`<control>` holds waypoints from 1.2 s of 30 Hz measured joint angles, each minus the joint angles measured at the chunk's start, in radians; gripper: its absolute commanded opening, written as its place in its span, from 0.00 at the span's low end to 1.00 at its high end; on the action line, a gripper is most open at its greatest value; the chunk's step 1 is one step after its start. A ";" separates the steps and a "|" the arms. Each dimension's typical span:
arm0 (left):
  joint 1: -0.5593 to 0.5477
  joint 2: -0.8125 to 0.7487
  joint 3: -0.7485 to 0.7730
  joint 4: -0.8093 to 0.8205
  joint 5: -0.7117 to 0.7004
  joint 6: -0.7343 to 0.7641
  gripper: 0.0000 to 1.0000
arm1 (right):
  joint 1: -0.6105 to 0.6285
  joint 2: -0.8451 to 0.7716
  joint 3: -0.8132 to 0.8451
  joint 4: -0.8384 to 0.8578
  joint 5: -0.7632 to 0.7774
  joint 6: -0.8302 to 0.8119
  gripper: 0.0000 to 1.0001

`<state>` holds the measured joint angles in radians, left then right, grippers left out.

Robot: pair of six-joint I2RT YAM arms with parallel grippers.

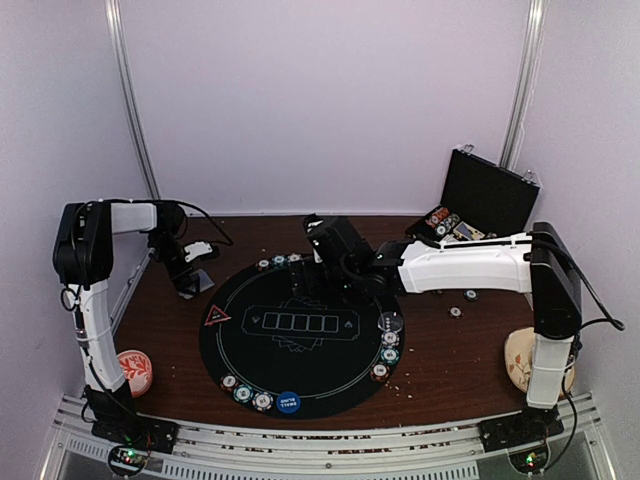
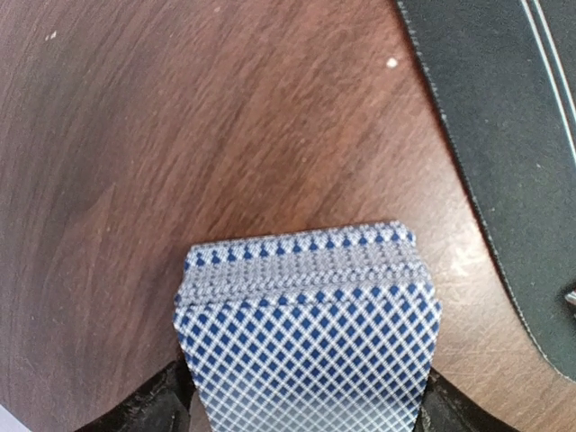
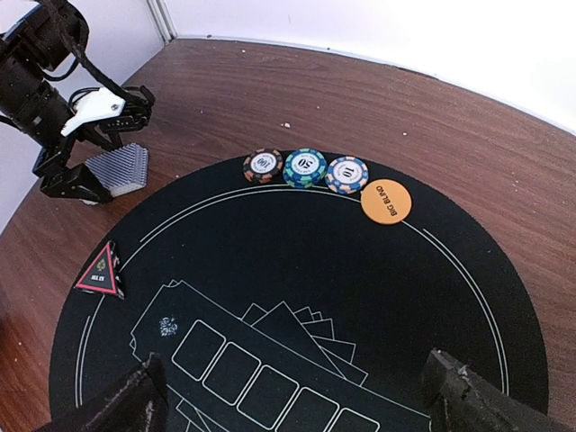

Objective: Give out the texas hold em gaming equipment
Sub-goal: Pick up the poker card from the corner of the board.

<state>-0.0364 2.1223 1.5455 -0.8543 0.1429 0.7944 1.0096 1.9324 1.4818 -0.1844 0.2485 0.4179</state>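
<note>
A deck of blue-diamond-backed playing cards lies flat on the brown table, just left of the black round mat. My left gripper is open, with one finger on each side of the deck. My right gripper hangs wide open above the mat's printed card boxes and holds nothing. Three striped chips and an orange button disc lie along the mat's far rim. A red triangle marker sits on its left edge. A blue button disc and more chips lie on the near rim, others on the right.
An open black case holding chips stands at the back right. Three loose chips lie on the table in front of it. A red-and-white round dish is at the near left and a pale dish by the right arm's base.
</note>
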 measured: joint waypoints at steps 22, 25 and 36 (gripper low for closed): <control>-0.015 -0.004 0.000 -0.007 -0.031 -0.004 0.23 | 0.000 -0.013 -0.010 0.001 0.010 -0.018 1.00; -0.015 -0.004 0.005 -0.013 -0.030 -0.007 0.17 | 0.000 -0.009 0.019 -0.006 0.003 -0.019 1.00; -0.015 -0.005 0.010 -0.019 -0.026 -0.015 0.08 | 0.001 0.039 0.103 -0.015 -0.024 -0.020 1.00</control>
<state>-0.0517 2.1178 1.5558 -0.8734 0.1173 0.7795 1.0107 1.9713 1.5852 -0.1993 0.2249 0.3977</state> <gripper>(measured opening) 0.639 0.997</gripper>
